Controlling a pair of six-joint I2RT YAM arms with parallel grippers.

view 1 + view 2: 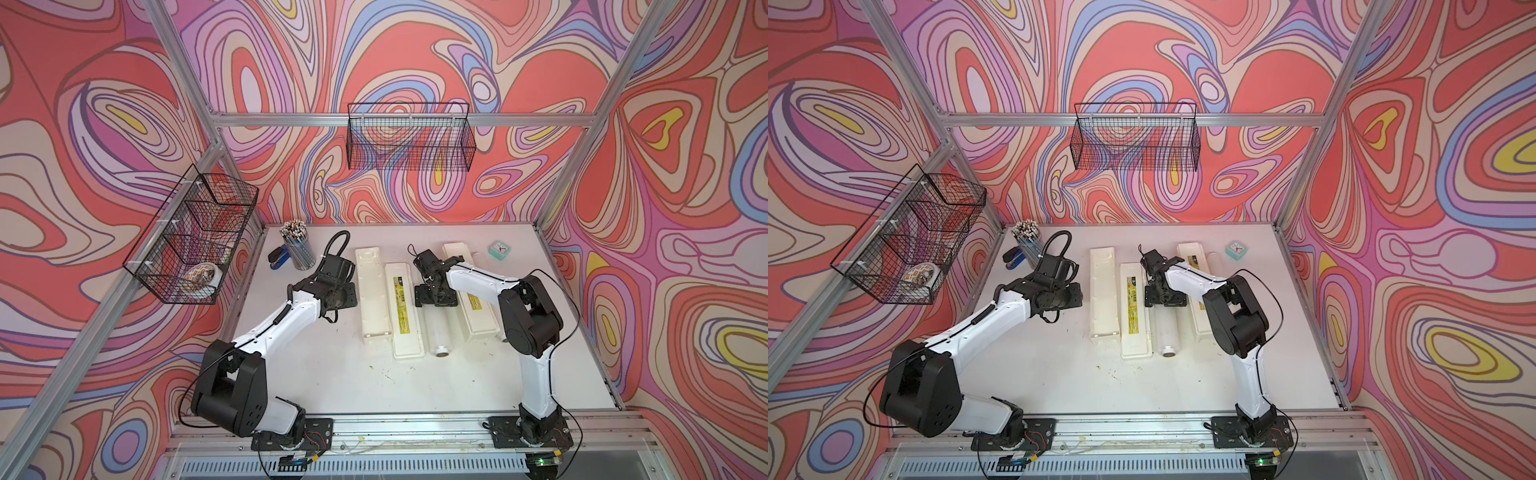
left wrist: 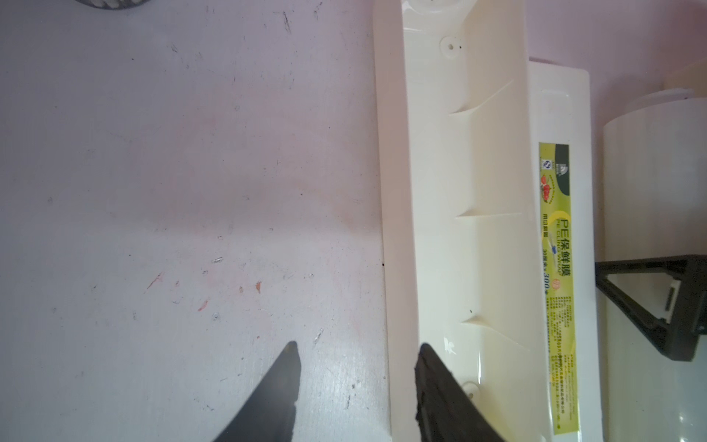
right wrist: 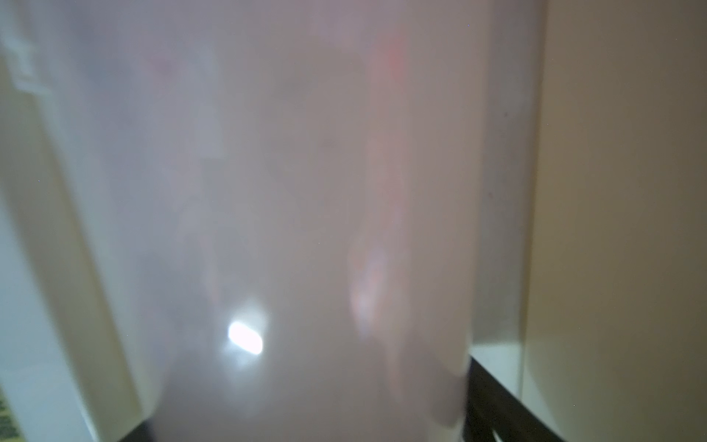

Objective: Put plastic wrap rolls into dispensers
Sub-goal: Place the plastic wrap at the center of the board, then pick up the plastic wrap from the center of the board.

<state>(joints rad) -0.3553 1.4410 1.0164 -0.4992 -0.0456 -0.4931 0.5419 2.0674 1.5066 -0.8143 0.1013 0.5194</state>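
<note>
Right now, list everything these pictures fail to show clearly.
- Whether the right gripper holds the translucent-white plastic wrap roll: the right wrist view is blurred, and in both top views the gripper's body hides its fingertips.
- Cream plastic dispenser box beneath the right arm: the arm covers its middle in both top views.
- Round patterned object in the black wire side basket: too small in the top views to identify.

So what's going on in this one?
One long cream-white plastic dispenser box lies open, its tray empty. The right gripper straddles a long translucent-white plastic wrap roll lying on the white table beside the open lid; whether it is clamped is unclear. The left gripper hovers open at the tray's outer edge. A second cream-white dispenser looks closed.
</note>
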